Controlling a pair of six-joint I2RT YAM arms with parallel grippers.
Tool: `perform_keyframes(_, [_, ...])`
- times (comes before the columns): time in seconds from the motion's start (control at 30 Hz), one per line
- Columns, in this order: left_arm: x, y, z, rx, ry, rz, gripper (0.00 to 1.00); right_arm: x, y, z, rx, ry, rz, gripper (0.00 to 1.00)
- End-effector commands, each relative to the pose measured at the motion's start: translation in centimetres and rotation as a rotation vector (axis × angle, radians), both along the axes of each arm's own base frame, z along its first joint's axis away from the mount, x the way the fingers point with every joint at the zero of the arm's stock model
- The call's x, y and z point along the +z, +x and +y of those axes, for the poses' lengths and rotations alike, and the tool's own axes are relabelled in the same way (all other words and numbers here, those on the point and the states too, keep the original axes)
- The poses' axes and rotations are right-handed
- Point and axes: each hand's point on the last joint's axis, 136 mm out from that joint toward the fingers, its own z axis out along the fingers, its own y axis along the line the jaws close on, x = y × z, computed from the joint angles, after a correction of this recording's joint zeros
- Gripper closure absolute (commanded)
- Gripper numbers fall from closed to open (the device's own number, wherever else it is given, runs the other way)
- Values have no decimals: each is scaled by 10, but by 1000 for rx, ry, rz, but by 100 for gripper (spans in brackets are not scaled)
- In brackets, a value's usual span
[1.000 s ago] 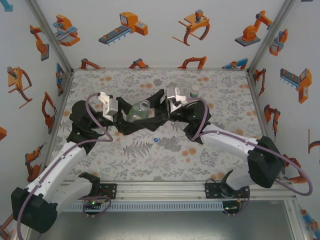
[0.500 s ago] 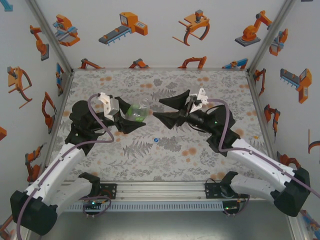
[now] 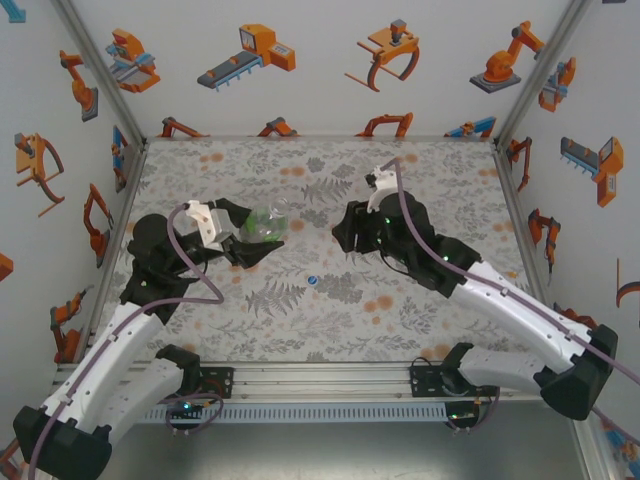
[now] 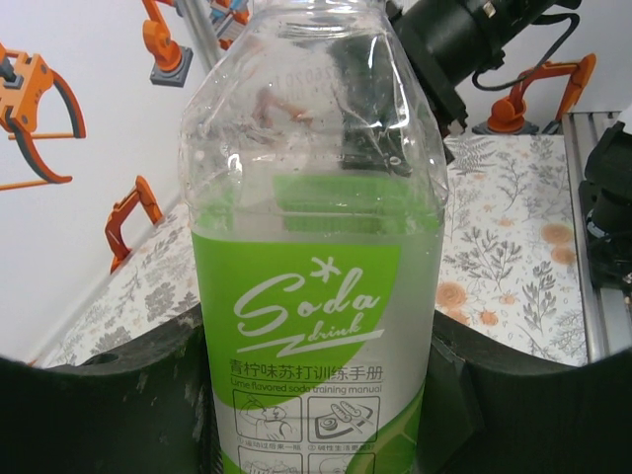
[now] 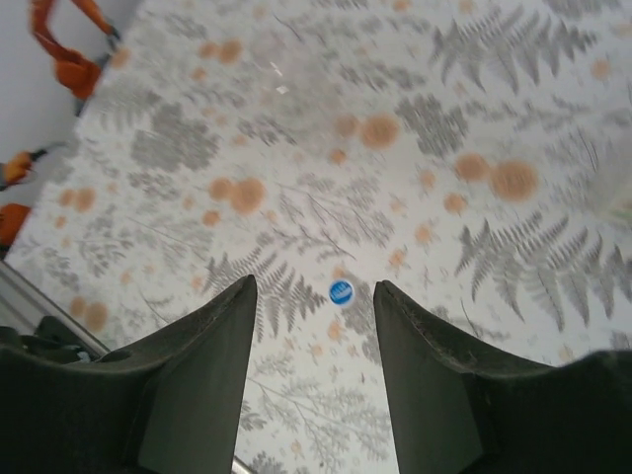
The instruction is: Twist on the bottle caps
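You have one bottle [image 3: 268, 226] in sight, clear plastic with a green-and-white "Soda" label. Your left gripper [image 3: 248, 236] is clenched on it, one of its two dark fingers [image 4: 118, 395] pressed to each side of the label. From above the bottle sits at about 10 o'clock from the middle of the table [image 3: 250, 320], tilted, with its neck pointing toward 1 o'clock. The mouth looks uncapped from above, though it is small there.

You have one bottle cap [image 3: 313, 280], the blue one. It lies flat on the flowered table at about 6 o'clock from the middle, touching nothing. The bottle is at 11 o'clock from it and well apart.

Your right gripper [image 3: 342, 232] is at 1 o'clock from that cap, released, its two fingers [image 5: 197, 375] parted and nothing between them. In the right wrist view the cap shows through the gap, nearer the finger on the picture's right, down on the table and clear of both tips.

That makes two arms, one bottle and one cap. A pale blur at 3 o'clock on the edge of the right wrist view is too vague to name.
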Motion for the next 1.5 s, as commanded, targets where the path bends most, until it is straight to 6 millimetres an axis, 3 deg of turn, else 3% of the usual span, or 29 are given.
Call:
perform_keyframes(0.0, [1,1,2,15,5,-28,100,-24,-1,-15,-87,-110,132,51])
perform_keyframes(0.1, [1,1,2,14,9,-28,100,-43,-3,-2,-24,-183,209,52])
perform_keyframes(0.27, [0,0,3,16,15,-29,100,-83,0,3,-19,-313,322,50])
perform_keyframes(0.43, [0,1,2,17,18,-26,100,-125,5,-9,-97,-422,412,44])
perform_keyframes(0.67, [-2,4,2,23,24,-15,100,-172,9,-23,-145,-456,537,44])
perform_keyframes(0.97, [-2,5,2,26,25,-4,100,-207,10,-37,-177,-446,627,47])
perform_keyframes(1.1, [-3,6,2,26,26,-3,100,-214,14,-34,-186,-448,643,47])
perform_keyframes(1.23, [-3,6,1,27,28,0,100,-218,16,-32,-181,-452,653,56])
perform_keyframes(1.47, [-2,6,2,28,27,-2,100,-224,18,-43,-207,-506,622,53])
